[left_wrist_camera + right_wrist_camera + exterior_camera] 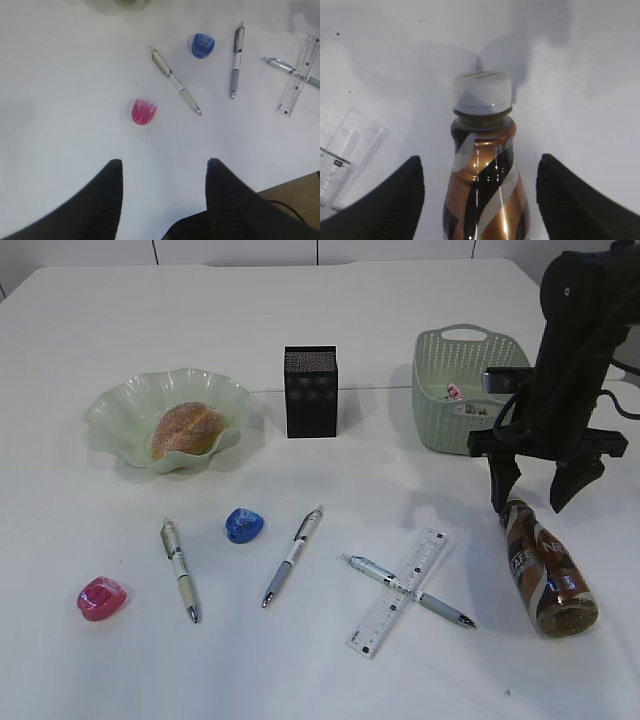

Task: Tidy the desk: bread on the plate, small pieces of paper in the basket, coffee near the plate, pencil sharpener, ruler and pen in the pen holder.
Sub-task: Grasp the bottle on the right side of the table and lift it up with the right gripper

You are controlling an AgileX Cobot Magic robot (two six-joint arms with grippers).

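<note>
Your right gripper [534, 487] hangs open over the lying coffee [545, 568], jaws straddling its neck (nothing gripped). Left of the coffee, a pen [410, 590] crosses the ruler [398, 591]. Beyond the coffee stands the basket [437, 400]. Your left gripper [164, 172] is open too.

On the white desk [120, 330], the sugar-dusted golden bread [187, 429] sits in the ruffled pale green plate [125, 410] at the left. The black mesh pen holder [311, 391] stands upright mid-desk, and the perforated sage basket [440, 370] stands to its right. The brown coffee [545, 567] bottle lies on its side, white cap pointing toward the basket. The clear ruler [398, 591] lies slantwise with a pen [410, 591] crossing it (touching). Two more pens [180, 569] and pink [102, 598] and blue pencil sharpeners [244, 525] lie apart in front.
</note>
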